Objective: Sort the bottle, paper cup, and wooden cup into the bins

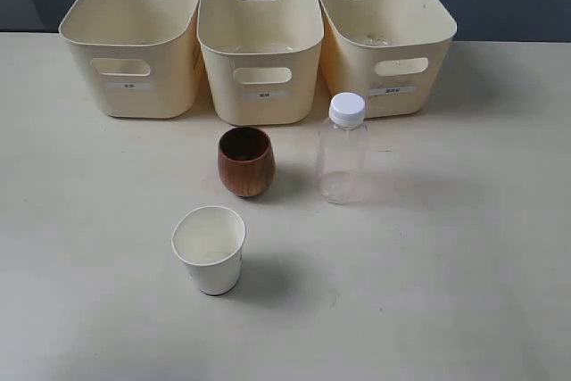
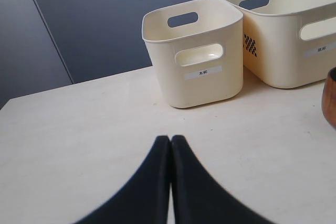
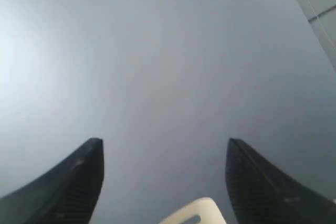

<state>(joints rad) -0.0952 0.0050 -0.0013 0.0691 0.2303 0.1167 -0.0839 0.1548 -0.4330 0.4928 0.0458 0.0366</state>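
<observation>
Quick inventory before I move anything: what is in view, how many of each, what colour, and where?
bins: three, cream, in a row at the table's far edge
wooden cup: one, reddish-brown, upright in front of the middle bin
bottle: one, clear with white cap, upright beside the wooden cup, in front of the right bin
paper cup: one, white, upright, nearest the exterior camera
table: one, pale beige, under everything
left gripper: black, shut, above the table, facing the left bin
right gripper: black, open, facing a grey wall
</observation>
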